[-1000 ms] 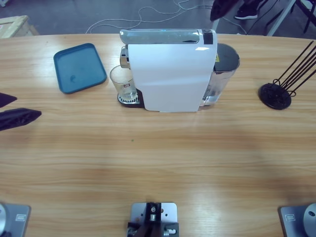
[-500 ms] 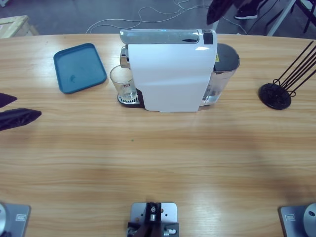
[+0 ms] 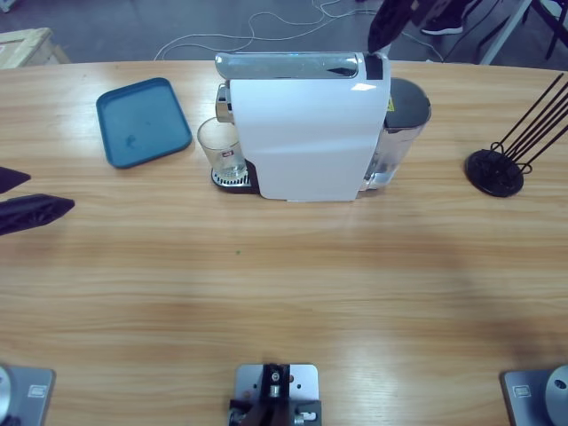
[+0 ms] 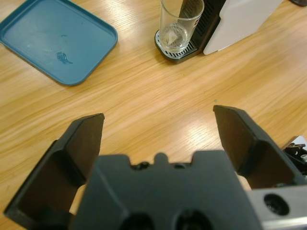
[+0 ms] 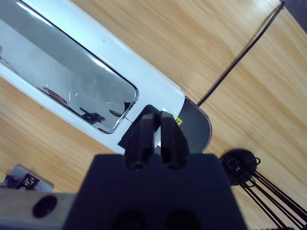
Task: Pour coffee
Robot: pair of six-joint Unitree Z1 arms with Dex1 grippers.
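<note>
A small clear glass (image 3: pixel 222 149) stands on the drip grate under the spout of the white coffee machine (image 3: pixel 306 142); in the left wrist view the glass (image 4: pixel 180 24) shows no brown coffee. At the table's left edge my left gripper (image 3: pixel 51 190) is open, its jaws (image 4: pixel 158 117) pointing toward the glass from well short of it. My right gripper (image 3: pixel 380 37) comes down from the top edge. It is shut (image 5: pixel 157 117), hovering over the black end of the machine's top, next to the chrome lid (image 5: pixel 76 81).
A blue tray (image 3: pixel 142 120) lies left of the glass, also in the left wrist view (image 4: pixel 57 40). A black wire capsule stand (image 3: pixel 497 169) is at the right. The machine's grey water tank (image 3: pixel 404 111) sits at its right end.
The right gripper has edged a little left and down toward the machine's black top end. The left gripper and glass have not moved.
</note>
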